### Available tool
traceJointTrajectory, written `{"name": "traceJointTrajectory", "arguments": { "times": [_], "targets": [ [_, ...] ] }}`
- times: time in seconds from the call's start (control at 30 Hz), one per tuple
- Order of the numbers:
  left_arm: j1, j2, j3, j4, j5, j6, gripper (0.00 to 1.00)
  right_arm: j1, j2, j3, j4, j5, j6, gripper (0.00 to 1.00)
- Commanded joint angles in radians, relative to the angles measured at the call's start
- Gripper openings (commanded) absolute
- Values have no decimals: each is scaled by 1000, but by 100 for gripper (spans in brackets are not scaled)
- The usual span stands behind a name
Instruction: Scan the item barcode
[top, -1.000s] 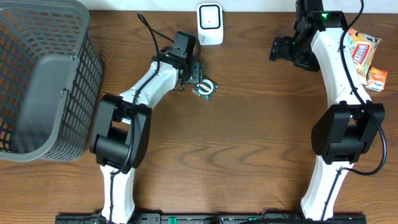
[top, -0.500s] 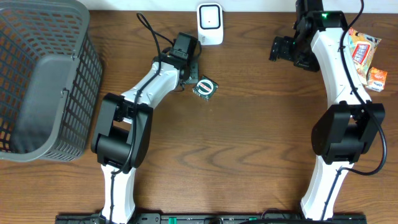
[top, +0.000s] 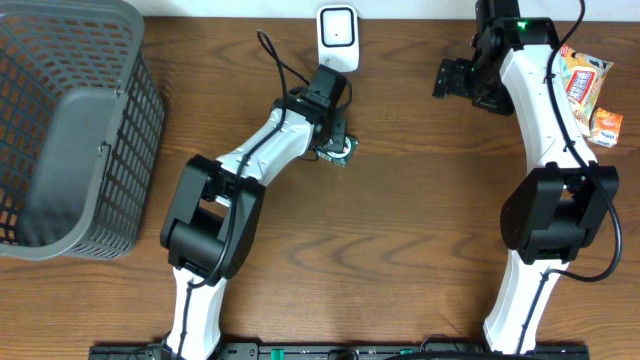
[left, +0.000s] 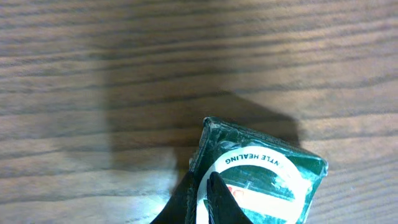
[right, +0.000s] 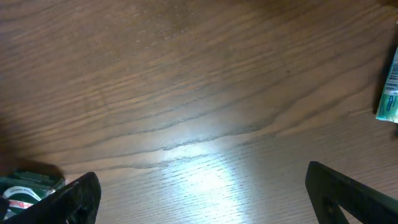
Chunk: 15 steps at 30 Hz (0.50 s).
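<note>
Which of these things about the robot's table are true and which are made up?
1. The left end effector is pinched shut on the edge of the green packet. True.
2. The green packet lies inside the grey basket. False: it is out on the wooden table, just below the white scanner.
3. The right end effector is open and holds nothing. True.
4. The snack packets sit next to the basket. False: they lie at the opposite end of the table, beside the right arm.
</note>
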Motion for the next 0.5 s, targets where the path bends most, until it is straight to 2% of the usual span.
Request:
{"name": "traceJointTrajectory", "arguments": {
  "times": [0.0,0.23,0.33,0.47],
  "targets": [
    [-42,21,-8,-20,61,12,8,1,12,-2,-1,-6,-11,99],
    [-95,20,-8,-22,147,14,8,1,12,-2,-1,-6,-11,99],
    [-102,7,-8,-23,230,17,8,1,12,-2,-1,-6,-11,99],
    [-102,-37,-8,-25,303,63,7,1,12,-2,-1,-6,-11,99]
  ]
}}
